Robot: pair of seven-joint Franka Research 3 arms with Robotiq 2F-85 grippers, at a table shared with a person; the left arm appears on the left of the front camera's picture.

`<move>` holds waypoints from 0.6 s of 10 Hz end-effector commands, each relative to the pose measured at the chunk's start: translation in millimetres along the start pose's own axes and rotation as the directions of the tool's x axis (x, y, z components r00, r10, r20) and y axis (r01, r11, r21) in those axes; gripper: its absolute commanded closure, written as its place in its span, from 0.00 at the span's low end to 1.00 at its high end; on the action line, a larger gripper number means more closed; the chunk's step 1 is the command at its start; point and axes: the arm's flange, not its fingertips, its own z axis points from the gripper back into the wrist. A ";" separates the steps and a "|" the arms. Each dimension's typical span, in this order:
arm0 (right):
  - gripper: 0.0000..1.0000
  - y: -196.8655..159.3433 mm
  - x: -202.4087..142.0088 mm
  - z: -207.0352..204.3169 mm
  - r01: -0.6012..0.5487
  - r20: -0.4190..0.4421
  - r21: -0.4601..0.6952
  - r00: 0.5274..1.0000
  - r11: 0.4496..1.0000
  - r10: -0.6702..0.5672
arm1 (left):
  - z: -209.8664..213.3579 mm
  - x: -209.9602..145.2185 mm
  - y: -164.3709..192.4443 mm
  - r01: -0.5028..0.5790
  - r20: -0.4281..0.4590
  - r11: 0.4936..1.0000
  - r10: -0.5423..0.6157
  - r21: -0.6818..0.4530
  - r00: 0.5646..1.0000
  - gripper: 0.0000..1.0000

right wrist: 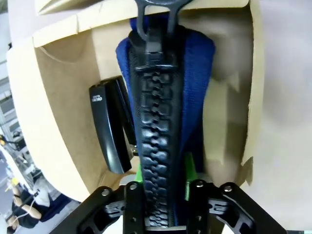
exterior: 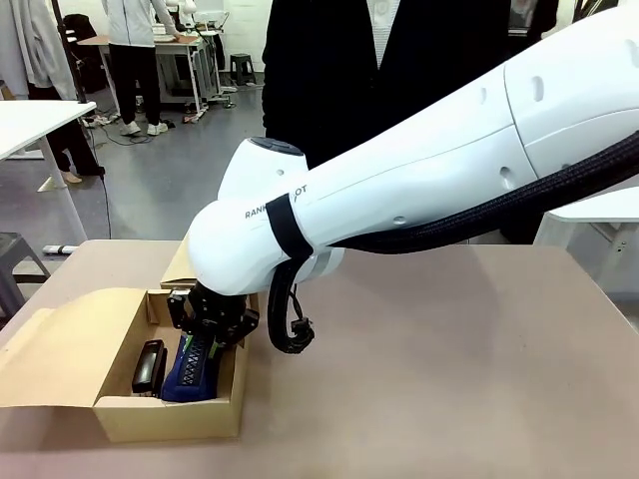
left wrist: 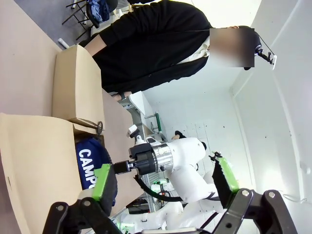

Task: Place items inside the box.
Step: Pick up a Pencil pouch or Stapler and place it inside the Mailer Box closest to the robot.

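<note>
In the cardboard box on the tabletop the navy zip pouch is stood on edge, zip uppermost, long axis roughly near-to-far, parallel to the black stapler beside it, its zip flanked by the right hand, whose grip cannot be told, while the left hand is held open.

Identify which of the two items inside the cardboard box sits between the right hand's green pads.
The navy fabric zip pouch, standing zip-up between the pads of the right hand; the black stapler lies beside it, outside them.
</note>
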 end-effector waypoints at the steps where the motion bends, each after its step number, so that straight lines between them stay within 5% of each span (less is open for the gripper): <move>1: 0.00 10.7 -0.6 5.1 0.015 0.026 -0.019 1.000 1.000 -0.015 | 0.2 -0.1 -1.5 0.015 0.009 1.000 -0.015 -0.020 1.000 0.00; 2: 0.14 9.6 -0.8 8.1 0.007 0.037 -0.002 0.999 1.000 -0.007 | 0.2 -0.1 -1.5 0.015 0.009 1.000 -0.015 -0.020 1.000 0.00; 4: 0.00 5.5 -0.7 17.0 -0.014 0.006 0.033 1.000 0.999 0.014 | 0.2 -0.1 -1.5 0.015 0.009 1.000 -0.015 -0.020 1.000 0.00; 6: 0.00 -2.3 -1.6 31.8 -0.060 -0.003 0.049 0.998 0.997 0.061 | 0.2 -0.1 -1.5 0.015 0.009 1.000 -0.015 -0.020 1.000 0.00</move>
